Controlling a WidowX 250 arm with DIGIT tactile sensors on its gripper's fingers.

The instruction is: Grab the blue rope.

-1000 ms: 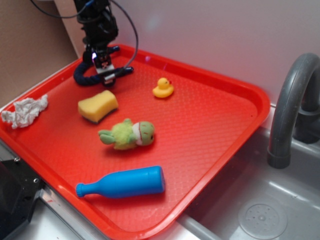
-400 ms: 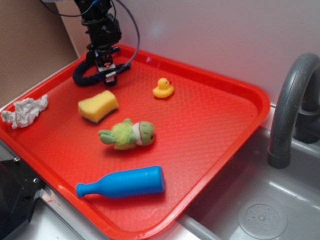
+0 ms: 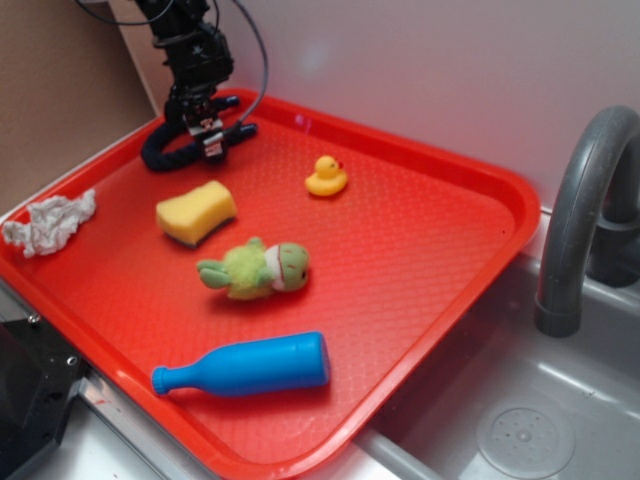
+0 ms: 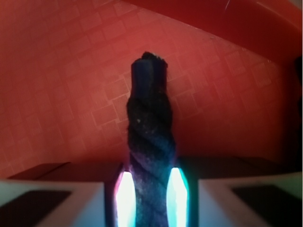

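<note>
Gripper (image 3: pixel 208 140) stands at the far left corner of the tray (image 3: pixel 430 260), its jaws closed down on the rope (image 3: pixel 165 152); in the wrist view the rope (image 4: pixel 149 142) fills the narrow gap between the two lit fingertips (image 4: pixel 124 198), touching both. From the left, the rope curls out in a dark arc toward the tray's rim, passes through the jaws, and its short capped end sticks out to the right of them. Seen from the wrist, that end runs straight ahead, away from the camera, so the long axis lies across the closing line of the jaws, which I judge a sound hold for a lift. Whether the arc rests on the tray or hangs just clear, I cannot tell. Sponge (image 3: pixel 196 211), duck (image 3: pixel 326 176), plush (image 3: pixel 256 268) and bottle (image 3: pixel 245 366) lie apart from it. No brand, label or writing can be read anywhere.
</note>
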